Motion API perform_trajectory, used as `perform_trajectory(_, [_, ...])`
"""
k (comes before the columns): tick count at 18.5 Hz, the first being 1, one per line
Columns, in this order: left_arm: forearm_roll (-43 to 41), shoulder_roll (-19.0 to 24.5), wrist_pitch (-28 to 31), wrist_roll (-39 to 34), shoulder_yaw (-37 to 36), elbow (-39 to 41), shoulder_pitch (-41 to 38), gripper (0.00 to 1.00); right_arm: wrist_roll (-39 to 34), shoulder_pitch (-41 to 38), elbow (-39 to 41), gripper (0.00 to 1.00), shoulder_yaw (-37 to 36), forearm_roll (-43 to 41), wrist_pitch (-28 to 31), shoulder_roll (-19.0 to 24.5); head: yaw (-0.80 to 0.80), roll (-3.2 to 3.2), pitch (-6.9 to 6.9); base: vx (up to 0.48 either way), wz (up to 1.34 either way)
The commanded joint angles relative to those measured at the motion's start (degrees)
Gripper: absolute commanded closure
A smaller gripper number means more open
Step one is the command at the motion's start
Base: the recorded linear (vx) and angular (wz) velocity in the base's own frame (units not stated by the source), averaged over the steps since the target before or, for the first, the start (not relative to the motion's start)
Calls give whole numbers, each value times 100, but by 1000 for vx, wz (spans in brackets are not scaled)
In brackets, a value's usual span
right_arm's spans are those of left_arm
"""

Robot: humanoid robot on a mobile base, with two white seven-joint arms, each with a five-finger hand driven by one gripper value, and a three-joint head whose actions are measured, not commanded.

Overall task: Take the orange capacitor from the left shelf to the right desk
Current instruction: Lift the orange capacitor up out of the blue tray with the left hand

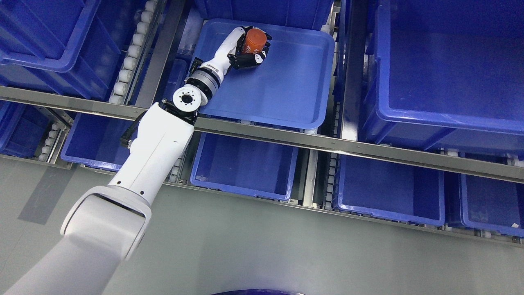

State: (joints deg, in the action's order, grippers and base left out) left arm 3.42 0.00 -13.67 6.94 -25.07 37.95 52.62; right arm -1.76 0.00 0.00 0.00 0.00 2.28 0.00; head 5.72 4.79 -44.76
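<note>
An orange cylindrical capacitor (254, 40) sits near the far edge, just left of the middle, of a shallow blue tray (286, 86) on the shelf. My left hand (250, 49) reaches into the tray from the lower left, its black fingers (247, 60) curled around the capacitor's sides. The white left forearm crosses the steel shelf rail below the tray. The capacitor's base is hidden by the hand, so I cannot tell whether it rests on the tray or is lifted. My right arm does not show.
Deep blue bins (446, 69) stand at the right and upper left. More blue bins (245, 164) fill the lower shelf level. A steel rail (327, 143) runs across in front of the tray. Grey floor lies below.
</note>
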Motion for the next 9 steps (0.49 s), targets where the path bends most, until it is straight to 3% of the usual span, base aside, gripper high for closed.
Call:
perform_trajectory(1, [430,100,-276,0,178,54,-6,99,0,-193,132,0,-70,0,1,-100,0,0,0,74,-3])
perform_trajectory(6, [1045,100,-496,53,187,616,-15,99,0,-193,132,0,-62,0,1,-100,0,0,0,50,-6])
perform_trajectory(9, [1240,100,-628,71,248,1397,-199,99,0,-193,132,0,-70,0,1,-100,0,0,0,19,-1])
